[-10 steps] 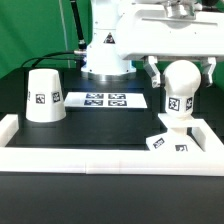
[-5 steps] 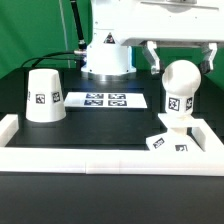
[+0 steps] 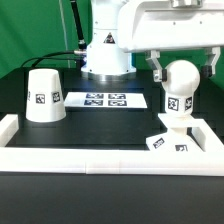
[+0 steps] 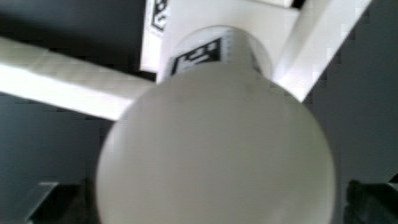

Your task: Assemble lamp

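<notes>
The round bulb point(image 3: 181, 82) stands upright on its stem on the small blocky base point(image 3: 169, 140) at the exterior view's right. My gripper point(image 3: 183, 72) hangs over it, one finger on each side of the bulb's head with a gap to it, so it is open. In the wrist view the bulb point(image 4: 214, 140) fills the picture between my dark fingertips point(image 4: 64, 202), and my gripper point(image 4: 214, 205) shows at the edge. The tagged base point(image 4: 199, 55) shows beyond the bulb. The cone shade point(image 3: 44, 95) stands wide end down at the exterior view's left, apart from my gripper.
The marker board point(image 3: 105, 99) lies flat in the middle behind the parts. A white wall point(image 3: 100, 155) borders the work area at the front and sides, close to the base. The robot pedestal point(image 3: 105, 55) stands at the back.
My gripper is slightly higher than a second ago and is still around the bulb's head. The bulb, base and shade have not moved.
</notes>
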`<action>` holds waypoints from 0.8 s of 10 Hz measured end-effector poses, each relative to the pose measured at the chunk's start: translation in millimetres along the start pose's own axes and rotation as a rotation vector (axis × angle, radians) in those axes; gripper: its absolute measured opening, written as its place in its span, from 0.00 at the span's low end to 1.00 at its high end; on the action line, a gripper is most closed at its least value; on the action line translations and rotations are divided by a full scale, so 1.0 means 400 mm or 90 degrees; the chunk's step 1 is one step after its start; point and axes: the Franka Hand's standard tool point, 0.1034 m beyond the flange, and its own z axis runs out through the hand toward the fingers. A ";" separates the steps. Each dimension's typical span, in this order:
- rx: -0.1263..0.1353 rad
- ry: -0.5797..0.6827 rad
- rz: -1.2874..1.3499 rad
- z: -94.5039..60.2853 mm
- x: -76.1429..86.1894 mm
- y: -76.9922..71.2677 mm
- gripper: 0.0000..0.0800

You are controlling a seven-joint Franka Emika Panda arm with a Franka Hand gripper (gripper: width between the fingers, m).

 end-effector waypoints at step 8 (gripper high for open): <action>0.040 -0.159 0.003 0.028 -0.036 -0.011 0.87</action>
